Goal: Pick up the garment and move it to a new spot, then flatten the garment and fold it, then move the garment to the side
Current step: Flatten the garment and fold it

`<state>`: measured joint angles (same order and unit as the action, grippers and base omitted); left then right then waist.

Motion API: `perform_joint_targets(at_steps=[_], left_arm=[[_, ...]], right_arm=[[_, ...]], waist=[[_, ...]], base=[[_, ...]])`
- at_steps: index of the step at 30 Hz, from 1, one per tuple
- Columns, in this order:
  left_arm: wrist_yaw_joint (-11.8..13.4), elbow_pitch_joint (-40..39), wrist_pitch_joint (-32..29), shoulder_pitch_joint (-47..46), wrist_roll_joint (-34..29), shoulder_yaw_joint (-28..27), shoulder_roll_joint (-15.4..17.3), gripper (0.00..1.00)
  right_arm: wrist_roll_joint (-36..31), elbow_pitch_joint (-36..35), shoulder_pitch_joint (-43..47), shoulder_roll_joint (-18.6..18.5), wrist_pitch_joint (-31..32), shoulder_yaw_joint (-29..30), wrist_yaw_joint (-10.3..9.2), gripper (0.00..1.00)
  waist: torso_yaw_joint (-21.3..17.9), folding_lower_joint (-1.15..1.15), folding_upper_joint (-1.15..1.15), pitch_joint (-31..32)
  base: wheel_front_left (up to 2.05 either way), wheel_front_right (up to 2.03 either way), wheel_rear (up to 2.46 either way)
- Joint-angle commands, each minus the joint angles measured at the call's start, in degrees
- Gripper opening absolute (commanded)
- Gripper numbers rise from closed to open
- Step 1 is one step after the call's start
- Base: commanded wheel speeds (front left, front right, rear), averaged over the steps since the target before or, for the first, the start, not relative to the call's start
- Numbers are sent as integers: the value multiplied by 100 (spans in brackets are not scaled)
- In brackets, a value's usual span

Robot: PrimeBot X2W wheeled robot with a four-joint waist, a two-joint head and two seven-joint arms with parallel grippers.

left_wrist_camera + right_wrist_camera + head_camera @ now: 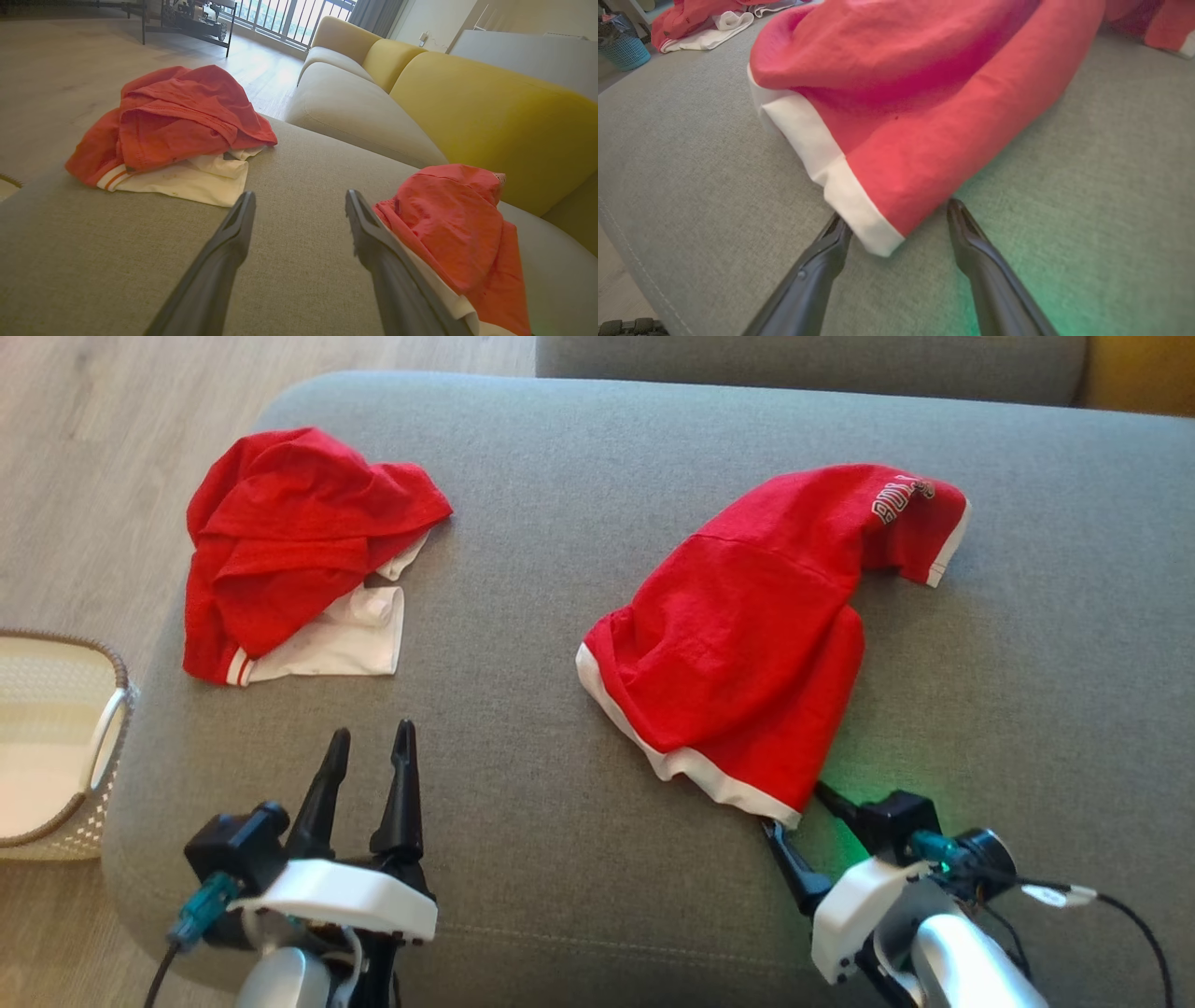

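Head view looks down on a wide grey sofa seat point(560, 476) with the garment point(747, 644) lying toward its right side. The garment is red with a white hem point(691, 770) and white lettering near its far end, and it sits in a loose, humped fold, not flat. Its near corner points at the right gripper point(794, 807), which is low on the seat at the lower right, with a green glow point(845, 845) on the fabric beside it.

In the right wrist view the right gripper point(897, 212) has its 2 fingers spread apart, and the corner of the white hem point(822, 154) lies between them. The left fingertip meets the underside of the hem band and the right fingertip sits at the red edge. I cannot tell whether either one presses the cloth. Nothing is clamped.

The left gripper point(372, 728) is above the seat at the lower left, with its fingers apart and nothing between them. In its own wrist view the left gripper point(299, 193) points across bare grey fabric, with the garment point(453, 233) just beside its right finger.

A second red garment point(289, 551) with white parts lies crumpled at the seat's far left corner, well apart from the first. A pale woven basket point(117, 677) stands on the wooden floor point(84, 448) past the left edge. A yellow backrest point(490, 116) rises behind the seat.
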<state>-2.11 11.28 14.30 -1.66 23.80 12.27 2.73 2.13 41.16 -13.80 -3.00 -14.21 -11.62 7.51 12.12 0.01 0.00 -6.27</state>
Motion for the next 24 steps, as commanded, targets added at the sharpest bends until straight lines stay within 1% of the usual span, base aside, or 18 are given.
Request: perform_joint_targets(at_steps=[1,5,9,11,12,15,18,21,24], left_arm=[[-21,-158,70,-266,-12,-176,15,100],[-3,-147,70,-288,1,-202,15,100],[14,-147,70,-238,37,-211,15,100],[16,-151,70,-204,63,-202,15,100],[16,-151,70,-204,63,-202,15,100],[28,-151,70,-149,101,-172,15,100],[54,-169,70,-94,149,-148,15,100],[82,-194,70,-48,197,-127,15,100],[94,-273,70,-28,257,-139,15,100]], right_arm=[[-59,-109,-225,13,-76,-120,-2,0],[-261,-185,-274,13,-77,-19,-2,0],[-623,-377,-189,13,-78,353,-2,0],[-937,-520,-119,13,-78,595,-2,0],[-937,-520,-119,13,-78,595,-2,0],[-1515,-842,-8,0,-78,918,-2,0],[-2140,-1286,96,-154,-78,1066,-2,0],[-2705,-1626,179,-419,-78,1010,-2,0],[-3035,-1774,247,-651,-78,930,-2,0]], waist=[[10,-1,0,-24],[-31,-1,0,5],[-168,-1,0,128],[-261,-1,0,211],[-261,-1,0,211],[-413,-1,0,350],[-580,-1,0,477],[-730,-1,0,562],[-856,-1,0,605]], base=[[0,0,0],[0,0,0],[0,0,0],[0,0,0],[0,0,0],[0,0,0],[0,0,0],[0,0,0],[0,0,0]])
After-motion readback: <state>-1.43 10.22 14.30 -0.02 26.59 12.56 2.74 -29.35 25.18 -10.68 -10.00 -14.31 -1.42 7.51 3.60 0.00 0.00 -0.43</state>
